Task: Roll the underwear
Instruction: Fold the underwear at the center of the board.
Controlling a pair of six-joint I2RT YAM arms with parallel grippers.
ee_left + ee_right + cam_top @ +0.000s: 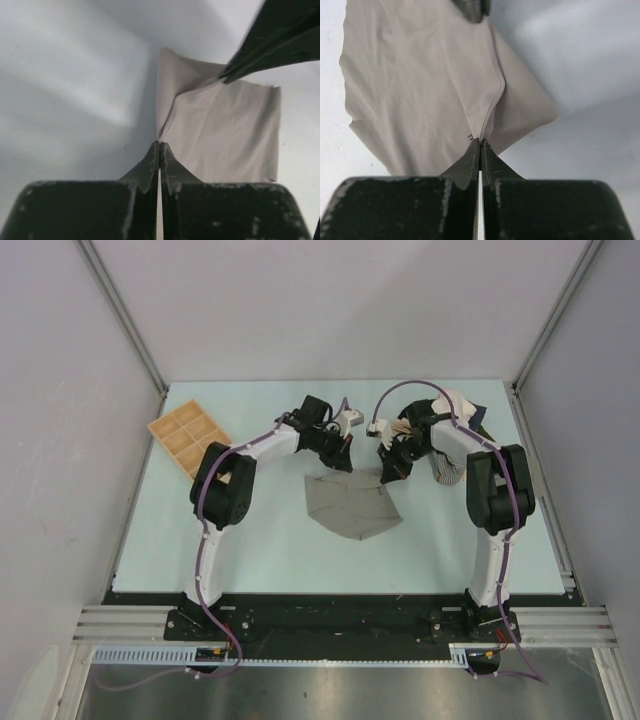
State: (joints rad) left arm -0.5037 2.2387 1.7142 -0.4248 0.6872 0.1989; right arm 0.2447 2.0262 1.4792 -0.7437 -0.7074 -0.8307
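The taupe-grey underwear (352,505) lies spread on the pale table in the middle of the top view. My left gripper (342,457) is shut on its far left edge; in the left wrist view the jaws (160,145) pinch a raised fold of the cloth (220,130). My right gripper (386,472) is shut on the far right edge; in the right wrist view the tips (480,142) pinch the dark seam of the cloth (420,90). Each wrist view shows the other gripper's dark fingers at its top edge.
A tan divided tray (188,436) sits at the far left of the table. A heap of other garments (455,435) lies at the far right behind the right arm. Metal frame posts (540,340) flank the table.
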